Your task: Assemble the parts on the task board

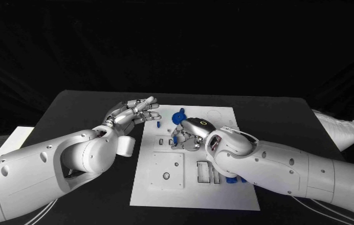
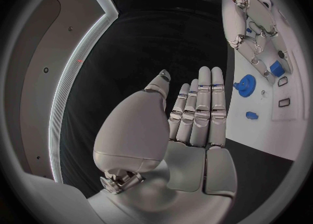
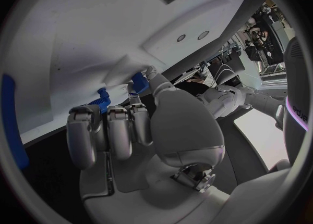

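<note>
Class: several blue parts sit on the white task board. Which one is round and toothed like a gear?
The blue gear near the board's far edge, just beyond the right hand. The small blue pieces near the right forearm are not round.

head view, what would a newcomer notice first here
The white task board in the middle of the black table, with the right hand curled down over it. Beside its far left edge, the left hand hangs open, and a blue gear lies between them.

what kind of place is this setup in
Probably a robotics lab or test bench: a black table against a dark backdrop, a white task board with cut-out slots and small blue parts such as a blue gear, worked by two silver many-fingered hands.
</note>
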Tool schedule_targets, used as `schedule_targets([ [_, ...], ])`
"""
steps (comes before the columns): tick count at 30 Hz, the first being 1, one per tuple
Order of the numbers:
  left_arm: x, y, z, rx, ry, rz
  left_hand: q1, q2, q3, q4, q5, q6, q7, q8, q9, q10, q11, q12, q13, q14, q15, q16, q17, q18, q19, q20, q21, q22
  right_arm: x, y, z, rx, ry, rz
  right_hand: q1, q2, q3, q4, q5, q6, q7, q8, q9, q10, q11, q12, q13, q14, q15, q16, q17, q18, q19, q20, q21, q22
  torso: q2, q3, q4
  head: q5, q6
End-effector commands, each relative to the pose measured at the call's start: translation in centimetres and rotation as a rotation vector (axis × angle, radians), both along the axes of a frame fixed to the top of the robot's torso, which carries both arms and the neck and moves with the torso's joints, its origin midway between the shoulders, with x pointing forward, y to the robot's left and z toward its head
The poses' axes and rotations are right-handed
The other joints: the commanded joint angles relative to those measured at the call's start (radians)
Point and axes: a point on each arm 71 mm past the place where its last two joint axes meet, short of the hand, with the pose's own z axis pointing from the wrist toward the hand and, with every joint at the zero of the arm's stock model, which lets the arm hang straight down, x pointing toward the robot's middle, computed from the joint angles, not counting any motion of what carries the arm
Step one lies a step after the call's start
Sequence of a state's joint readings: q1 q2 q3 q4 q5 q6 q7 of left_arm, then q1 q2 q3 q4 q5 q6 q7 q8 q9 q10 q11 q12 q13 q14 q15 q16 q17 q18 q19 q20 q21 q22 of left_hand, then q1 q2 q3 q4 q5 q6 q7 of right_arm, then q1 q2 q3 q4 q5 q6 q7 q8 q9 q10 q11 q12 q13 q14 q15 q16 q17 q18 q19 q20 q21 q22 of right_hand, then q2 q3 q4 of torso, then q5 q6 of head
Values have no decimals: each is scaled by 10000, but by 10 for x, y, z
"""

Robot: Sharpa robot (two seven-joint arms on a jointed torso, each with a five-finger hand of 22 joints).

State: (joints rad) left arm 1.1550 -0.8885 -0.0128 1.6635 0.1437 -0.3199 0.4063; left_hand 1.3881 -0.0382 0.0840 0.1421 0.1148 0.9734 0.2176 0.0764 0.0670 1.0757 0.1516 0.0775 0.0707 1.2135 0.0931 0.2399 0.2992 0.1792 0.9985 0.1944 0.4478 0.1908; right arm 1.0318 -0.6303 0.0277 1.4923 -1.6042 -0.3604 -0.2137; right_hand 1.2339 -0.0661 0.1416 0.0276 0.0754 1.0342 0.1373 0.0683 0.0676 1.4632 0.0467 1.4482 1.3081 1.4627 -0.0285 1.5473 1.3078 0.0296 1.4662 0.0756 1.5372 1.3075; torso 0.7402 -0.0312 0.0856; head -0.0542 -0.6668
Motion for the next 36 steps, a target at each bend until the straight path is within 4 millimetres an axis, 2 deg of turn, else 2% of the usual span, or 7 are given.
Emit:
schedule_targets([
  [1,-1,-2,1,-147,-29,-218,-5,109,3,-53,-28,-17,63,-53,-4,-33,69,-66,-5,-70,-29,-39,9,12,-66,-3,65,-16,0,-1,1,132,-282,-151,-98,-122,-177,72,-68,-94,13,-15,-10,411,72,-56,1961,964,71,-40,2109,-120,738,48,-25,1813,2,3,3,-9,4],
  [15,3,-1,-5,1097,61,-804,-312,143,58,44,-37,734,-578,167,69,1909,-708,688,391,2319,-855,1589,1249,74,1786,-752,1629,717,-13,-7,29,2880,-423,1551,-2,-184,-484,250,-35,-335,75,-46,-21,350,124,-149,1899,937,110,-101,2008,-108,709,80,-56,1755,-14,28,-35,25,77],
  [18,4,-1,-9,1933,200,-1091,-355,11,103,92,-38,1054,-917,220,119,2877,-1022,1241,794,3146,-1264,7093,6363,-91,3007,-1185,3473,2260,-12,-19,40,3354,-56,1730,87,-194,-593,266,48,-433,103,-49,-22,289,150,-243,1845,928,134,-118,1985,-99,689,103,-78,1715,-44,46,-61,35,85],
  [20,5,-2,-14,2625,430,-1423,-419,-30,108,97,-19,1217,-1014,314,206,3126,-1192,2066,1531,3288,-1397,10651,9831,-509,3681,-1319,5839,5152,-11,-30,48,3617,341,1747,150,-177,-624,261,93,-455,110,-42,-18,256,157,-296,1815,929,141,-116,1993,-95,680,112,-88,1696,-76,63,-71,63,85],
  [24,8,-3,-21,4555,1120,-2422,-1082,13,-187,518,-39,1139,-1109,812,494,2410,-1298,5075,4204,3495,-1384,13051,12412,-878,4120,-1377,8228,8347,-7,-60,68,4261,1176,1340,280,-89,-681,254,221,-474,118,-24,-7,182,165,-414,1746,901,150,-180,1886,-72,633,126,-140,1589,-152,107,-103,128,71],
  [29,20,-2,-20,7691,1530,-3455,-1895,251,-716,1391,-46,992,-1285,1861,1160,2381,-1409,9783,8866,3573,-1461,13309,12716,-988,4306,-1423,8991,9446,4,-101,91,5083,1358,280,339,10,-730,272,366,-463,116,-7,2,163,162,-443,1724,886,148,-218,1829,-61,612,130,-166,1539,-224,163,-204,183,76],
  [36,36,-9,-11,10827,1332,-3965,-2361,313,-1459,1462,-71,915,-1556,3310,2329,2999,-1632,11833,11101,3573,-1653,13309,12716,-1152,4576,-1570,9577,10426,19,-144,107,5655,1151,-964,378,65,-777,277,519,-450,112,2,8,157,158,-453,1712,883,145,-231,1813,-56,604,127,-177,1519,-265,226,-257,288,52],
])
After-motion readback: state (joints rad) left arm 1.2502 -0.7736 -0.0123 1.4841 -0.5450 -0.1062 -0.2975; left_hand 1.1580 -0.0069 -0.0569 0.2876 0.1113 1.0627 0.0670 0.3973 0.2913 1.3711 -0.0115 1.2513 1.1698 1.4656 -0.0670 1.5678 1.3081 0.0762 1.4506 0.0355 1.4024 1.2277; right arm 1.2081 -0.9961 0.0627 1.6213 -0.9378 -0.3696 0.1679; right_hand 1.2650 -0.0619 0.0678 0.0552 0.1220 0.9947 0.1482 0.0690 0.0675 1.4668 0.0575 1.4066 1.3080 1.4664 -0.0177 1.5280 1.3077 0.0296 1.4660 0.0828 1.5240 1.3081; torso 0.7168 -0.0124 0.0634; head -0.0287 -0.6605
